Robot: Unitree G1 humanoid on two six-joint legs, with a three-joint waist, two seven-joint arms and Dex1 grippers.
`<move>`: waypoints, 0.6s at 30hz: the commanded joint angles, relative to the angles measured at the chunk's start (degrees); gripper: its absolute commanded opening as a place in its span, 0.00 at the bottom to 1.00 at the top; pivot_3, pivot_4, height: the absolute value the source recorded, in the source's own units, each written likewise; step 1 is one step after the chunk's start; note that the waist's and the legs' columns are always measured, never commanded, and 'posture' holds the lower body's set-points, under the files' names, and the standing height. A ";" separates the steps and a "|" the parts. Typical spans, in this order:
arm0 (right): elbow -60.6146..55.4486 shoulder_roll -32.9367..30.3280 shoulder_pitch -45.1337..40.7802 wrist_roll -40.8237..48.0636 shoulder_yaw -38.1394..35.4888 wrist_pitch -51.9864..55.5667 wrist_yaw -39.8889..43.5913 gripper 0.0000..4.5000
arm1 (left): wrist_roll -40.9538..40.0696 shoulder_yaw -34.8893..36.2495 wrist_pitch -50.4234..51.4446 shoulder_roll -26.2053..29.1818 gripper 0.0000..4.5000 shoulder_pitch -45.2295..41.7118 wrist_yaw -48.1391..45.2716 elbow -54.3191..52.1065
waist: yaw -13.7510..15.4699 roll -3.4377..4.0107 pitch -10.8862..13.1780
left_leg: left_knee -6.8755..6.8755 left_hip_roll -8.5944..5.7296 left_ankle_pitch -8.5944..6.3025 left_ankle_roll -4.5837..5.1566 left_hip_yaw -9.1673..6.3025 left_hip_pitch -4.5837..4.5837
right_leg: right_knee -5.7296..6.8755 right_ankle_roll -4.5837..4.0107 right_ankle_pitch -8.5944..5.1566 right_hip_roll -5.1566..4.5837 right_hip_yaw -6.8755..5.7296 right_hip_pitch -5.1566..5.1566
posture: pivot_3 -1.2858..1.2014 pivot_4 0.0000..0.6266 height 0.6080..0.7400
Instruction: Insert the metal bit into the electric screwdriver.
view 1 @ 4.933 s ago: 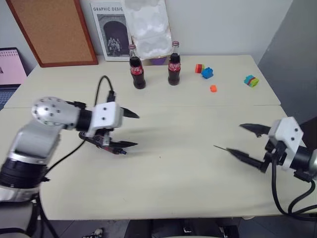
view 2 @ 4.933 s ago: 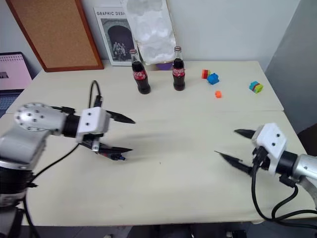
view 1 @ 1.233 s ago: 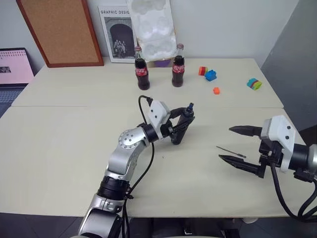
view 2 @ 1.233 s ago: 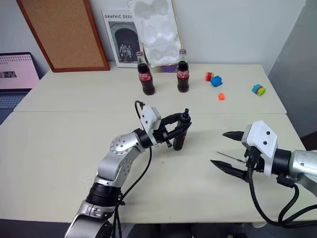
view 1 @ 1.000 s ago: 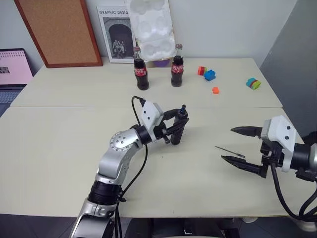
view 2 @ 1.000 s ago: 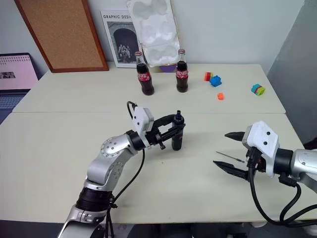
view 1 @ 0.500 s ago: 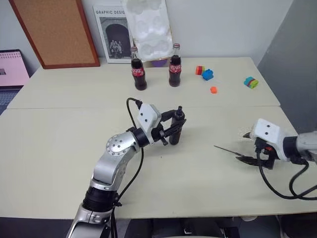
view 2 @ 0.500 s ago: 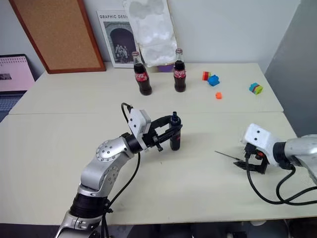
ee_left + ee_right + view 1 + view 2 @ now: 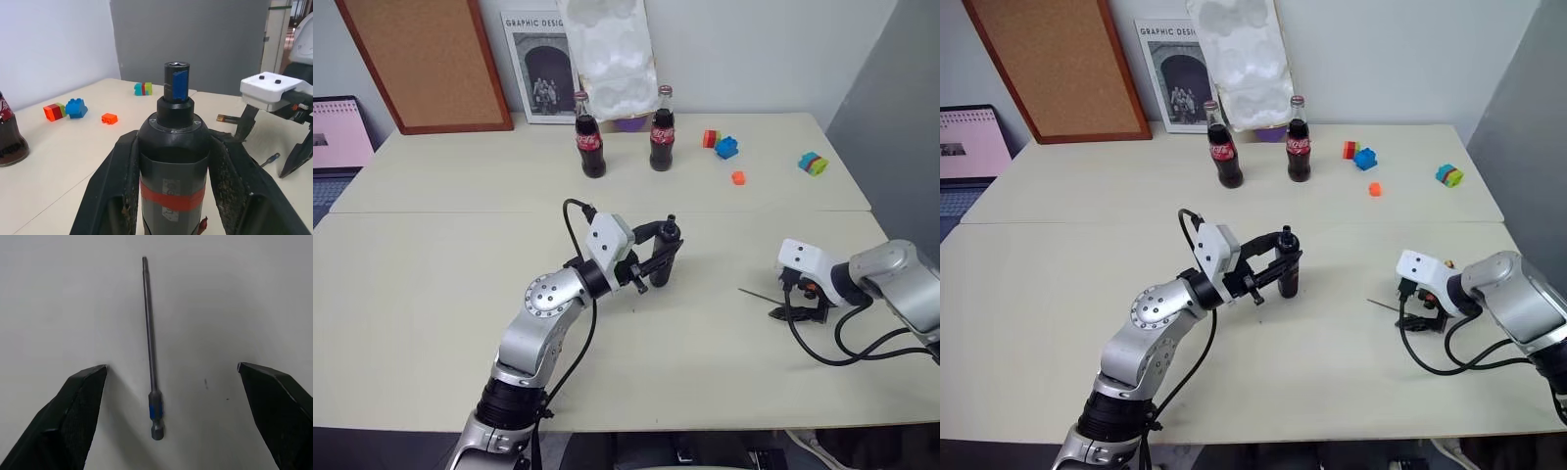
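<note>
We are at the pick-up step. Our left gripper [image 9: 171, 196] is clenched on the electric screwdriver [image 9: 173, 147], tip up. Our right gripper [image 9: 171, 377] hangs with jaws spread on both sides of the metal bit [image 9: 150, 347], which lies flat on the beige table [image 9: 431, 255], at three o'clock from the screwdriver. Next we should lower and close on the rod. Cola bottles [image 9: 587, 147] and toy blocks [image 9: 720, 145] stand at twelve o'clock, near the wall.

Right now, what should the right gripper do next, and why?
Probably drop a little and close on the bit. The right gripper is open, its fingers on either side of the bit, which lies flat on the table, not yet gripped. The left gripper already holds the screwdriver upright.
</note>
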 commanded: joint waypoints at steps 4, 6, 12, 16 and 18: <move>-2.02 0.18 -0.29 -3.72 1.09 0.94 1.04 0.63 | 0.78 -0.89 -0.34 0.40 0.36 0.27 -0.48 1.45 | -0.01 0.00 0.00 | 0.01 0.00 0.00 0.00 -0.06 0.01 | 0.03 0.00 0.00 0.00 -0.04 0.01 | 0.52 0.24 1.00; -2.55 0.75 -0.32 -4.02 1.18 1.50 1.07 0.53 | 0.81 -0.82 -0.58 0.45 0.36 0.11 -0.66 1.86 | -0.05 0.00 0.00 | 0.03 0.00 0.00 0.00 -0.06 0.02 | 0.04 0.02 0.02 0.00 -0.03 0.01 | 0.52 0.24 1.00; -2.48 1.81 -0.12 -4.88 1.10 2.81 1.01 0.20 | 1.09 -0.43 -1.65 0.75 0.36 -0.62 -1.23 3.37 | -0.19 -0.01 -0.01 | 0.04 0.00 0.00 0.00 -0.05 0.06 | 0.05 0.05 0.06 0.00 -0.03 0.04 | 0.52 0.24 1.00; -2.34 2.17 -0.21 -4.78 0.69 3.39 0.98 0.00 | 1.26 -0.52 -2.19 0.83 0.36 -0.95 -1.31 3.97 | -0.19 -0.04 -0.02 | 0.06 0.00 0.00 0.00 -0.05 0.07 | 0.05 0.10 0.10 0.01 -0.02 0.05 | 0.52 0.24 1.00; -2.07 2.53 -0.42 -4.83 0.47 3.55 0.77 0.00 | 1.28 -0.60 -2.24 0.81 0.36 -1.14 -1.31 4.09 | -0.19 -0.04 -0.03 | 0.07 0.00 0.00 0.00 -0.05 0.07 | 0.05 0.12 0.11 0.01 -0.01 0.05 | 0.52 0.24 1.00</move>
